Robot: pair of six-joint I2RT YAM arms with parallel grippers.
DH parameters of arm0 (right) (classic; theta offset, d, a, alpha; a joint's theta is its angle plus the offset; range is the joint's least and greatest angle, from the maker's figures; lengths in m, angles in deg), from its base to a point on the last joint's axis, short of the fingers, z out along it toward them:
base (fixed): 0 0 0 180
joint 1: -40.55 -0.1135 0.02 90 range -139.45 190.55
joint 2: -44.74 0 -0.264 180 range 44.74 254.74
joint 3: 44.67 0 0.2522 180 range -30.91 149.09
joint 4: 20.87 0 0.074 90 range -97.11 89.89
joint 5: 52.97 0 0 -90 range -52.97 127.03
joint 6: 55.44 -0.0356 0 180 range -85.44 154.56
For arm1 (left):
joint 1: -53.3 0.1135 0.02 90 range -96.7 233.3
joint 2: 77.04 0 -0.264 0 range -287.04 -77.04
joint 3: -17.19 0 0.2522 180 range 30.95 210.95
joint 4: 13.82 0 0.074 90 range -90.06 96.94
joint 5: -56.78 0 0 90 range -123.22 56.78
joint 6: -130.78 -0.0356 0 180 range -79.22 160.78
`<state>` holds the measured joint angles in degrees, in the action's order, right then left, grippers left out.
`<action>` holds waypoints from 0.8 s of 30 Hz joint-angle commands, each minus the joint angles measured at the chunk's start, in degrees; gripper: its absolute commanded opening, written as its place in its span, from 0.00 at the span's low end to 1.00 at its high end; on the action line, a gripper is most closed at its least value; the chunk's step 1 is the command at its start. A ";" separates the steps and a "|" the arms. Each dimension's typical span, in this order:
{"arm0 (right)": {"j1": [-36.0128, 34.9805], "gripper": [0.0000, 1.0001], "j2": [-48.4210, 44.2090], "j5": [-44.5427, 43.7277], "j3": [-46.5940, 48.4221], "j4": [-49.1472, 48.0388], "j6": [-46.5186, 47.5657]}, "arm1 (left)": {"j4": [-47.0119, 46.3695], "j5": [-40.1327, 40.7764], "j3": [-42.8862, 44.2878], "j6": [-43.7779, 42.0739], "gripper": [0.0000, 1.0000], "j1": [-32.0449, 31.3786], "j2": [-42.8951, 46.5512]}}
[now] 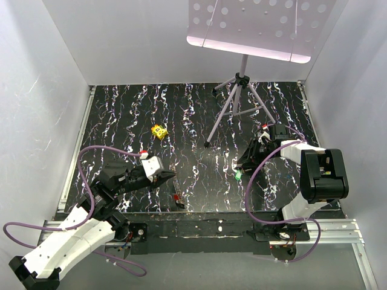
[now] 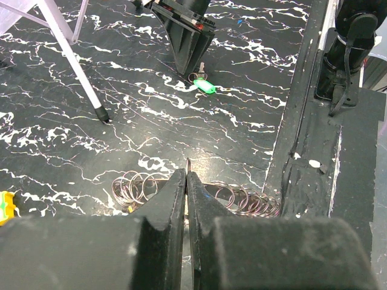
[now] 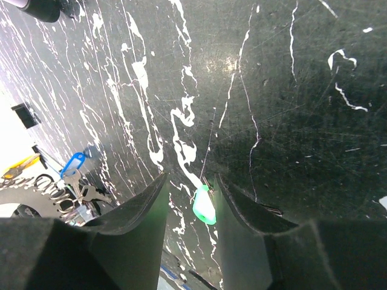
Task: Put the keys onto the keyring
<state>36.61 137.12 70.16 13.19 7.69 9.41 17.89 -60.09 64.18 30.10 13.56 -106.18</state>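
My left gripper [image 1: 170,176] [image 2: 185,174] is shut at the near middle of the table. A thin silvery edge, the keyring [image 2: 189,163], sticks out between its tips. From it hangs a row of several wire rings [image 2: 138,187]. My right gripper [image 1: 243,168] [image 3: 190,176] is open, pointing down, its jaws on either side of a green-headed key [image 3: 204,206] [image 1: 238,176] lying on the table; I cannot tell if they touch it. The key also shows in the left wrist view [image 2: 204,87]. A blue-headed key [image 3: 74,164] hangs with metal keys to the left.
A grey tripod [image 1: 239,96] holding a perforated white board stands at the back right; one leg [image 2: 77,63] ends near the left gripper's path. A yellow spotted block [image 1: 159,131] [image 2: 5,205] lies back left. A small red item [image 1: 176,197] hangs below my left gripper.
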 commanded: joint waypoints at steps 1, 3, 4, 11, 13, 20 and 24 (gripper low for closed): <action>-0.45 0.43 -1.06 0.19 -0.77 -1.01 -0.43 | -2.31 -0.81 0.52 -0.31 0.00 0.55 0.23; -0.63 0.42 -1.06 0.19 -0.94 -1.19 -0.61 | -2.22 -0.81 0.43 -0.31 0.00 0.55 0.23; -0.71 0.42 -0.97 0.10 -1.03 -1.01 -0.52 | -2.31 -0.81 0.43 -0.31 0.00 0.63 0.14; -0.89 0.41 -0.88 0.19 -1.03 -0.48 -0.61 | -2.49 -0.81 0.52 -0.05 0.00 0.81 0.06; -0.89 0.40 -0.97 0.10 -1.12 -0.13 -0.60 | -2.49 -0.73 0.52 -0.13 0.00 0.72 0.06; -1.06 0.37 -1.85 0.01 -1.64 0.04 -0.17 | -2.49 -0.73 0.43 -0.13 0.00 0.81 0.14; -1.06 0.36 -2.11 -0.25 -1.65 0.31 -0.08 | -2.40 -0.81 0.43 -0.13 0.00 0.90 0.14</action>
<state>35.91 136.94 70.16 12.14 7.72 9.22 17.89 -60.09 64.18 30.12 13.99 -106.25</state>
